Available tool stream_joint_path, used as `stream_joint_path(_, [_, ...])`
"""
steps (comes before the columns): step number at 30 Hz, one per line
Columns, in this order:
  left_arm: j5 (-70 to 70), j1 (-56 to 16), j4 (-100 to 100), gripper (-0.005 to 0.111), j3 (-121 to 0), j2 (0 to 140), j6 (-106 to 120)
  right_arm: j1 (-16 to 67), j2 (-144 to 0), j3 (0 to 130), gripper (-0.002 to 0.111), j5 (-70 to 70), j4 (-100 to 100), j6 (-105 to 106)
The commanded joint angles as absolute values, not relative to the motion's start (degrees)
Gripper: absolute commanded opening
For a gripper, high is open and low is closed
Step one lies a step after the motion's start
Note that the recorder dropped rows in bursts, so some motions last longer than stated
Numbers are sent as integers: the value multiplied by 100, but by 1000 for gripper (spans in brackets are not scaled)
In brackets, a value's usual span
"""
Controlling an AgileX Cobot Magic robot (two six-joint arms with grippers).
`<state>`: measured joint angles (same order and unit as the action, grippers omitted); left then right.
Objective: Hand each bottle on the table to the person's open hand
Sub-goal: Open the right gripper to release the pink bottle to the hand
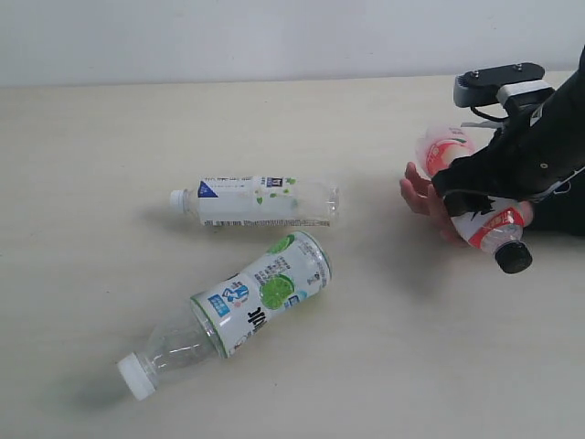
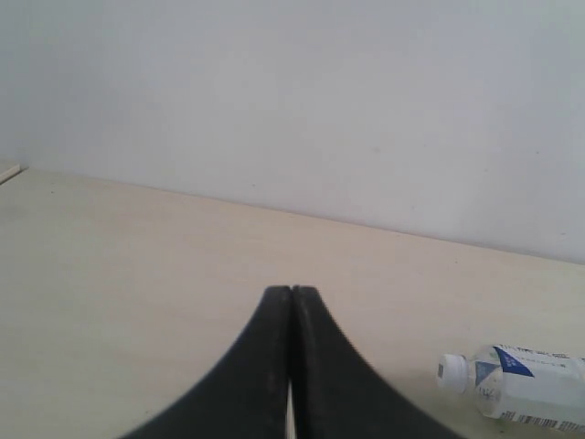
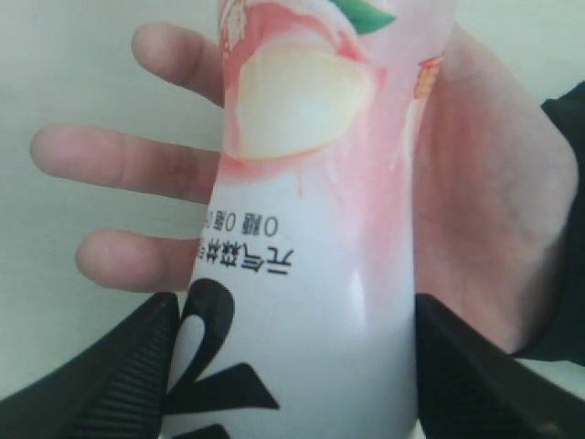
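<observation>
Pink bottle [image 3: 311,229] | right fingers [image 3: 110,384] clamp it against hand [image 3: 484,201] | left fingers [image 2: 265,366] together | beige table [image 1: 91,137] (pale wall [image 1: 274,37] behind)

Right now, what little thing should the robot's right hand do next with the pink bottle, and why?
Probably open the right hand and let go. Its fingers press the pink bottle from both sides, and the bottle sits right over the palm of the person's open hand, with the person's fingers spread underneath. Whether the bottle touches the palm is hard to tell, so opening slowly seems safest.
</observation>
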<state>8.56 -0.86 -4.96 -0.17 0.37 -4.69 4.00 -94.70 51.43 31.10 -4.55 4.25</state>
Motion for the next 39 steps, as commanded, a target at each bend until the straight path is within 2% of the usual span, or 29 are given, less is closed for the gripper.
stream_joint_path(1, [845,-69,-521,0,0,0,-477,358,-9474,5135,60,3165,-495,412])
stream_joint_path(7, [845,-69,-521,0,0,0,-477,358,-9474,5135,77,3179,-530,425])
stream_joint_path(13, [845,-69,-521,0,0,0,-477,358,-9332,5135,78,3157,-530,435])
stream_joint_path(20, [845,-69,-521,0,0,0,-477,358,-8070,5135,76,3589,-539,435])
stream_joint_path(21, [845,-69,-521,0,0,0,-477,358,-7802,5135,73,3745,-539,425])
stream_joint_path(22, [845,-69,-521,0,0,0,-477,358,-7426,5135,66,4011,-539,414])
stream_joint_path(24, [845,-69,-521,0,0,0,-477,358,-6686,5095,43,4552,-539,283])
stream_joint_path(26, [845,-69,-521,0,0,0,-477,358,-5674,4869,15,5009,-539,226])
stream_joint_path(28, [845,-69,-521,0,0,0,-477,358,-4875,4611,0,5232,-521,197])
stream_joint_path(39, [845,-69,-521,0,0,0,-477,358,-889,3978,0,6042,-244,0])
